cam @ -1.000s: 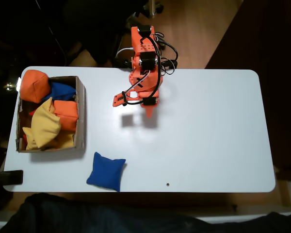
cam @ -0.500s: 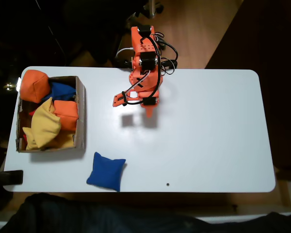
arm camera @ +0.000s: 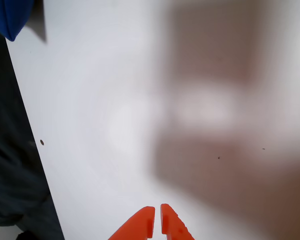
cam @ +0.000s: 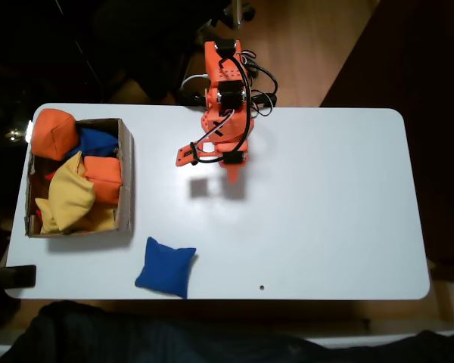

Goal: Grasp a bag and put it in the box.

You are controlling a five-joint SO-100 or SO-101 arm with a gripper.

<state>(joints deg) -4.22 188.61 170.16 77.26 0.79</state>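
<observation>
**Asker:** Royal-blue square fabric beanbag (cam: 166, 267) — look and feel?

**Describer:** Soft, pillow-like, plump in the middle, with four pointed corners pulled outward. Matte cloth, evenly coloured. Lying flat on the smooth white rounded-corner table (cam: 325, 227), near the front edge in the fixed view, just beside the lower right corner of the box but apart from it. One blue corner also peeking into the top left of the wrist view (arm camera: 10, 17).

**Asker:** And the shallow rectangular brown cardboard box (cam: 126, 181)?

**Describer:** Thin walls, open top, sitting at the table's left end in the fixed view. Heaped with beanbags: orange ones (cam: 54, 133), yellow ones (cam: 69, 198), and another blue one (cam: 95, 141) partly buried between them. Topmost orange bag bulging above the far left corner of the rim.

**Asker:** The orange plastic two-finger gripper (arm camera: 156, 213)?

**Describer:** Hard, glossy moulded plastic, tapered fingers. Tips nearly together in the wrist view, just a thin slit between, nothing gripped. Poised over bare white tabletop, well apart from the royal-blue bag. Folded orange arm (cam: 225, 106) with black cables looped at its base, mounted at the table's far edge in the fixed view.
</observation>
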